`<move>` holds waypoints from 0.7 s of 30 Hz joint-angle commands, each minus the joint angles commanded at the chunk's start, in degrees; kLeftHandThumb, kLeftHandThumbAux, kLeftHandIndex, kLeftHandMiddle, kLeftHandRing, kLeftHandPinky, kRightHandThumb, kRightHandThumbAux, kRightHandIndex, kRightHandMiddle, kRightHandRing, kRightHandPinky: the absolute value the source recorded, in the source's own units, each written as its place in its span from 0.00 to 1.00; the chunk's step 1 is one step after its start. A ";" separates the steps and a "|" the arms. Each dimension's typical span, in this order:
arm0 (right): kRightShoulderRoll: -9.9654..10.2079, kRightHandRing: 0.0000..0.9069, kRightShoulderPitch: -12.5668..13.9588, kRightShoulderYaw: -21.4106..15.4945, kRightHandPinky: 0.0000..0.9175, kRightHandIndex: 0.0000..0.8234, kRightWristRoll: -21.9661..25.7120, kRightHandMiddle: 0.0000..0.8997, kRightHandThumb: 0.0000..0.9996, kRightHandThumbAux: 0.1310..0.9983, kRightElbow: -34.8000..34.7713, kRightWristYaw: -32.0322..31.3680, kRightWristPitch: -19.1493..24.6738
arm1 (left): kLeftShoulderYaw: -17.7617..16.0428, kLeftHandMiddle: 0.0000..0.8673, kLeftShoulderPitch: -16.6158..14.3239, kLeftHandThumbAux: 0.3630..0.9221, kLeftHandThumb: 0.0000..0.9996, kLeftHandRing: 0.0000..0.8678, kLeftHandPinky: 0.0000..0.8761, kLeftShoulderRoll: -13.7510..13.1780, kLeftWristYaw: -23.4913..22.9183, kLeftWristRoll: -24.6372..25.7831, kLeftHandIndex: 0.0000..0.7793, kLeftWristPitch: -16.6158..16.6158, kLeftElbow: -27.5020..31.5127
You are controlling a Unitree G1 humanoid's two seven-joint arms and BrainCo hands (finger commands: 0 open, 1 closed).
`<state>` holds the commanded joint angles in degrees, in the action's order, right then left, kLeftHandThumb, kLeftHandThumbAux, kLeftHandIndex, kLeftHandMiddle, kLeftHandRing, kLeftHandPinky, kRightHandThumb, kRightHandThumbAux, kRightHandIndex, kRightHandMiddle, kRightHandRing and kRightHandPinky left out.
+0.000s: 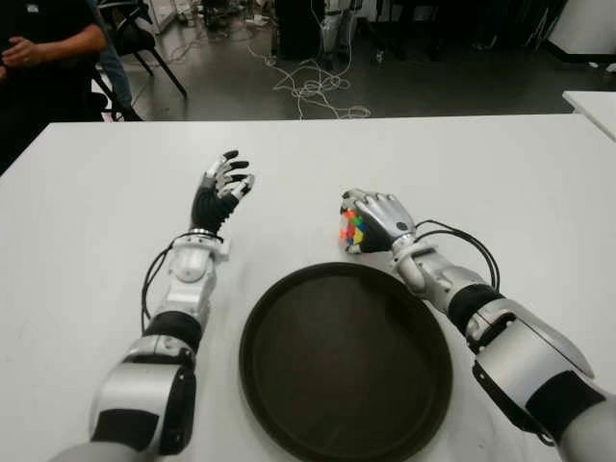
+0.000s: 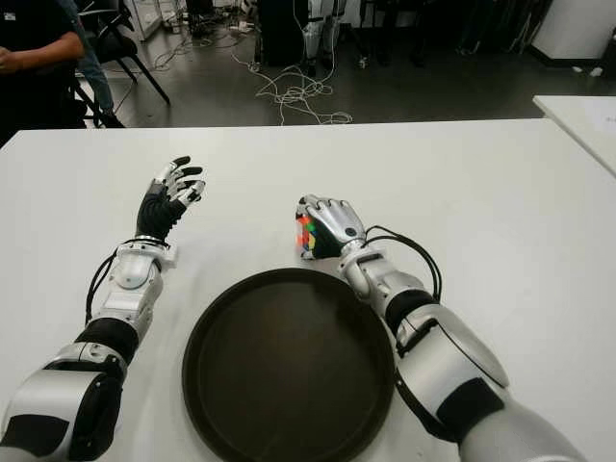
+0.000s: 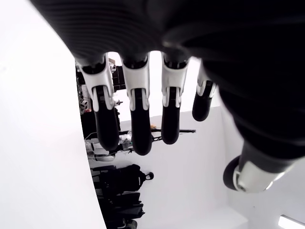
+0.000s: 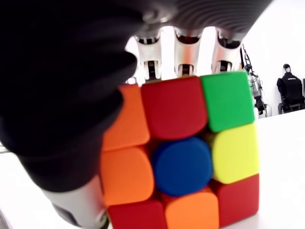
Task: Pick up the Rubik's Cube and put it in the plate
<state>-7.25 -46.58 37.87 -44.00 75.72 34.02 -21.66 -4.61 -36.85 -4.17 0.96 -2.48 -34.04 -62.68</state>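
Two hands are out over the white bench (image 1: 500,183). The right hand (image 1: 377,219) has its fingers (image 4: 187,52) wrapped around the cube (image 4: 183,152), which sits just beyond the far rim of the plate (image 1: 289,404), outside it, low at the bench surface. Up close the cube is scrambled: a blue centre sticker ringed by red, green, yellow and orange, with an orange side turned towards the thumb. Its stickers are rounded and glossy. From the head views only a sliver of colour shows, at the left edge of the curled hand; the rest is hidden under the knuckles. Whether the cube actually touches the bench I cannot tell. The left hand (image 1: 221,188) shows well left of the cube, fingers (image 3: 138,124) spread and holding nothing. The plate is dark, round and bare, near the front edge between the two forearms. A person (image 1: 43,58) sits at the far left corner, cut off by the frame.
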 joint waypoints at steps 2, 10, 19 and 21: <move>-0.04 0.72 0.03 -0.03 0.69 0.68 -0.04 0.73 0.13 0.89 -0.02 0.46 -0.25 | -0.04 0.28 0.03 0.45 0.11 0.31 0.37 -0.01 -0.10 0.04 0.21 -0.05 -0.02; -0.51 0.71 -0.27 -0.13 0.68 0.56 -0.15 0.72 0.58 0.73 -0.19 2.72 -1.39 | -0.40 0.28 0.23 0.48 0.13 0.31 0.37 0.11 -0.69 0.59 0.20 -0.37 0.24; -0.90 0.69 -0.58 -0.18 0.67 0.52 -0.35 0.70 0.68 0.69 -0.27 5.15 -1.94 | -0.50 0.29 0.43 0.48 0.12 0.32 0.35 0.13 -0.34 0.51 0.22 -0.43 0.67; -0.91 0.70 -0.52 -0.57 0.67 0.52 -0.03 0.70 0.69 0.69 -0.30 5.42 -2.28 | -0.42 0.30 0.42 0.47 0.11 0.32 0.36 0.09 -0.11 0.29 0.22 -0.49 0.66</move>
<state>-8.16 -47.10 37.29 -44.03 75.42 39.44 -23.94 -5.03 -36.42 -4.09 0.85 -2.19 -34.53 -62.02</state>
